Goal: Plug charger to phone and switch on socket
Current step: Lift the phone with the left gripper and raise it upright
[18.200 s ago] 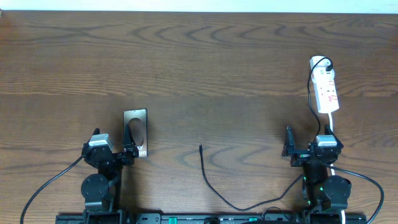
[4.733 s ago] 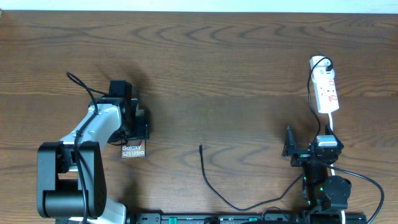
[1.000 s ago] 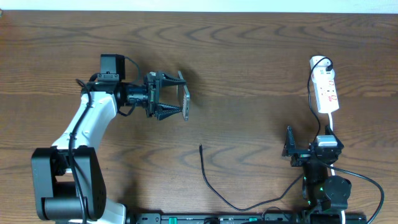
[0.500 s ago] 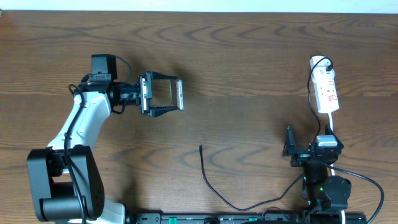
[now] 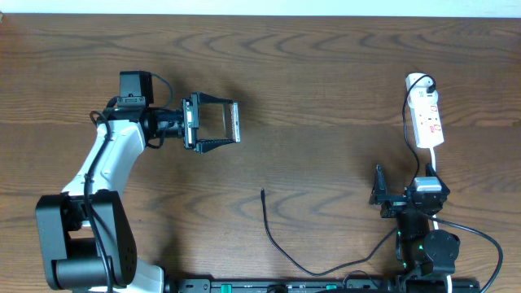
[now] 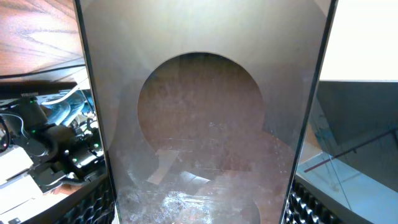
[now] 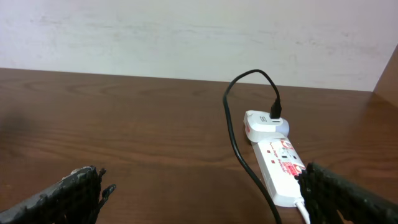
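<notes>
**A:** What is the left tool doing?

**B:** The left tool point(image 5: 234, 123) is clamped on the phone point(image 6: 205, 124). It holds the phone up off the surface point(image 5: 326, 65), left of centre and edge-on to the overhead camera. In the wrist view the phone's glossy face fills the frame.

**A:** And the other one?

**B:** The right tool point(image 7: 205, 196) sits low at the near right, with its jaws spread and nothing between them.

**A:** So how far along is the task?

**B:** I'd judge only the pick-up is done. The charger point(image 5: 271, 233) lies loose on the surface. Its plug tip point(image 5: 262, 193) is well apart from the phone, so plugging in is left to do. The socket point(image 5: 426, 120) lies at the far right, beyond the right tool, and neither tool touches it. I cannot tell whether its switch is on, so that step looks not yet done.

**A:** And the count?

**B:** Two tools, one phone, one charger and one socket. One white adapter point(image 7: 264, 126) sits at the socket's far end.
</notes>
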Robot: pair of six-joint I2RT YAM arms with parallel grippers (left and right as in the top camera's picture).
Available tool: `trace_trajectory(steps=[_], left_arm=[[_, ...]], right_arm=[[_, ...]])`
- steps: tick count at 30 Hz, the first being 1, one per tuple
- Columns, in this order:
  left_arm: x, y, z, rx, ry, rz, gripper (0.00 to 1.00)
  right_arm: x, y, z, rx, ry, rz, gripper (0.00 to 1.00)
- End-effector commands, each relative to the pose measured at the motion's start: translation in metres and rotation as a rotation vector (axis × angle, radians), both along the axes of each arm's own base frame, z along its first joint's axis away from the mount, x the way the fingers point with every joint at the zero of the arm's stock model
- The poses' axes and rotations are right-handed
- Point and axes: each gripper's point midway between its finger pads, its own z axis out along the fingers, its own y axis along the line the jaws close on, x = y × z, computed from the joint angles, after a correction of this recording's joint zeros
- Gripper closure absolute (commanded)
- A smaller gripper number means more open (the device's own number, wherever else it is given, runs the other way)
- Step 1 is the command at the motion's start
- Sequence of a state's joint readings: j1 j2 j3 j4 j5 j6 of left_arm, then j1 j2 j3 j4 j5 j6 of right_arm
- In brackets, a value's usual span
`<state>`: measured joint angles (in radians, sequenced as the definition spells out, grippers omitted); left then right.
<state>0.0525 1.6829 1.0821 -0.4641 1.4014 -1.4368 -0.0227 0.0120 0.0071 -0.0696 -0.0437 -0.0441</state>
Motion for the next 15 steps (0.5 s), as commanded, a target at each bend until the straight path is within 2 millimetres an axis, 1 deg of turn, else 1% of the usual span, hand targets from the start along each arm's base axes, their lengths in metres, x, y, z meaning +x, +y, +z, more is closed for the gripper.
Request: trace_trajectory(steps=[1, 15], left_arm=[[-0.0009, -0.0008, 0.0263, -0.049, -0.051, -0.018, 0.93], [-0.0008, -0.0007, 0.0259, -0.047, -0.045, -0.016, 0.93]], right_arm=[[-0.0002, -0.0020, -0.0008, 0.006, 0.002, -0.011, 0.01], [-0.0002, -0.0020, -0.0008, 0.006, 0.002, -0.011, 0.01]])
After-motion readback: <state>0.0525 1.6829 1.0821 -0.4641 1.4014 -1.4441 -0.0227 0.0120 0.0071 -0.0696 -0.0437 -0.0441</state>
